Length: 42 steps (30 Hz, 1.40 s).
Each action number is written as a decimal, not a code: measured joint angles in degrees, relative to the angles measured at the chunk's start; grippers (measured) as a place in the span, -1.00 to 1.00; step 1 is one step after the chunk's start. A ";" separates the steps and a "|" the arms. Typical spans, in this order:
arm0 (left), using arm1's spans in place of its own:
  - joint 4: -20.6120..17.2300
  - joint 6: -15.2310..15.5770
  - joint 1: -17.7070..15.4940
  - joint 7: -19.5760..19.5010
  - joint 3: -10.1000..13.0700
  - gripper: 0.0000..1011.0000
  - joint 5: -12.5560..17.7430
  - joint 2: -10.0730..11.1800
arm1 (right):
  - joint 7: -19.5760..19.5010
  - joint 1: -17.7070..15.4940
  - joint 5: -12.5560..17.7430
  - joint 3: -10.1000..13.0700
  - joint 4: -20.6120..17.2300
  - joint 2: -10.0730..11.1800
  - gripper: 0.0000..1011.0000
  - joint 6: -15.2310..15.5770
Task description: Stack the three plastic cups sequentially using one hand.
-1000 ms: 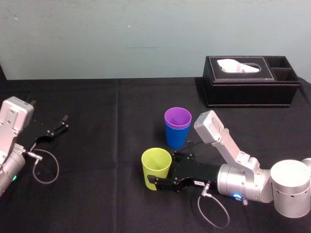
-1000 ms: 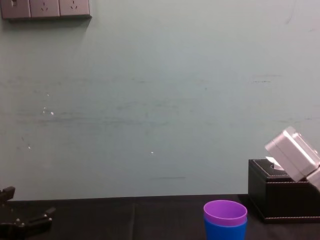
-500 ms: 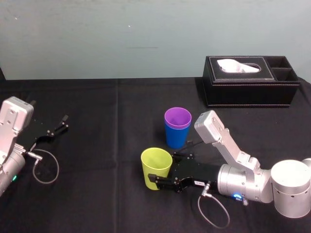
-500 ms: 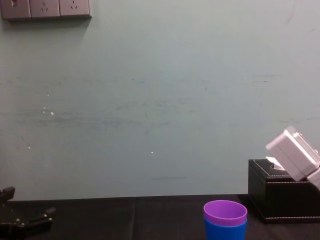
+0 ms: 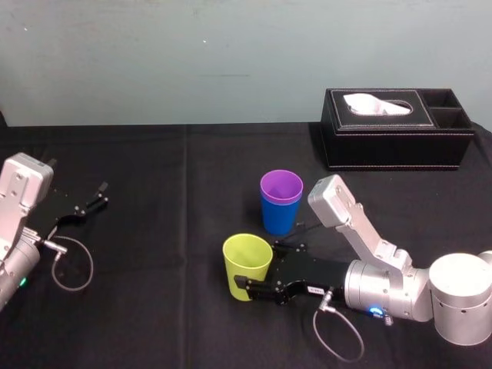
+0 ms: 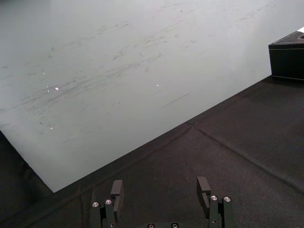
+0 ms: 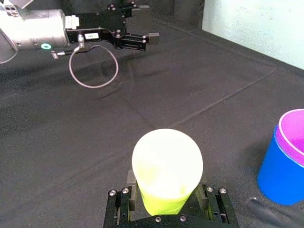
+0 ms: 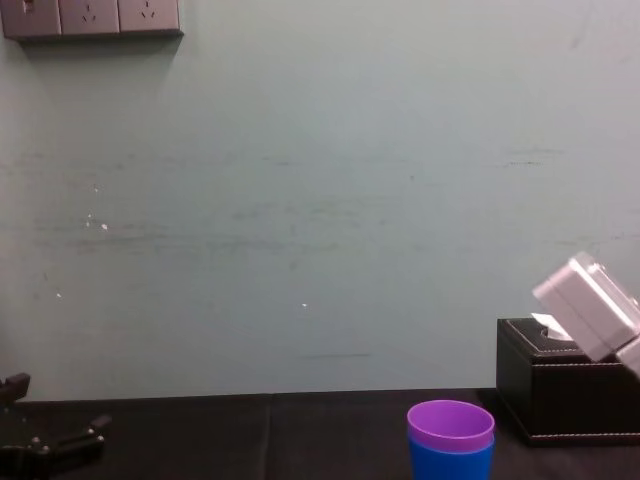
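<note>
Three cups stood on the black cloth (image 5: pixel 154 254), and one of them was in the right gripper (image 5: pixel 257 266). Its two black fingers (image 7: pixel 131 194) were wide apart on the lower half of the green cup (image 5: pixel 247 261), one on each side, pressed against the wall. That cup sat upright between them with its mouth open to the ceiling, and its base was at or just above the cloth; which of the two could not be told. The right arm lay low over the cloth, reaching across toward the robot's left, with its whitish wrist part (image 5: pixel 335 201) raised behind the fingers.

Just beyond the gripper, off its far finger, the purple cup (image 5: pixel 281 187) was nested inside the blue cup (image 5: pixel 278 217). Only the purple rim and a band below it rose out of the blue one. This pair stood upright near the green cup, not touching it. Farther off, past the pair and toward the robot's right, the box (image 5: pixel 396 138) rested against the back edge of the cloth.

Well away on the opposite side from the right gripper's fingertips, the left gripper (image 5: pixel 98 195) was parked low over the cloth. Its fingers were spread wide with nothing between them.
</note>
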 joint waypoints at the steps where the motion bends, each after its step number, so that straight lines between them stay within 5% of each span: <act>1: 0.00 0.00 0.00 0.00 0.00 1.00 0.00 0.00 | 0.00 -0.08 0.03 0.08 -0.16 0.05 0.42 -0.02; 28: 0.00 0.00 0.00 0.00 0.00 1.00 0.00 0.00 | -5.67 -2.71 5.07 8.62 -12.84 4.28 0.42 2.47; 42: 0.00 0.00 0.00 0.00 0.00 1.00 0.00 0.00 | -8.07 -0.10 5.64 10.07 -12.03 3.23 0.42 3.69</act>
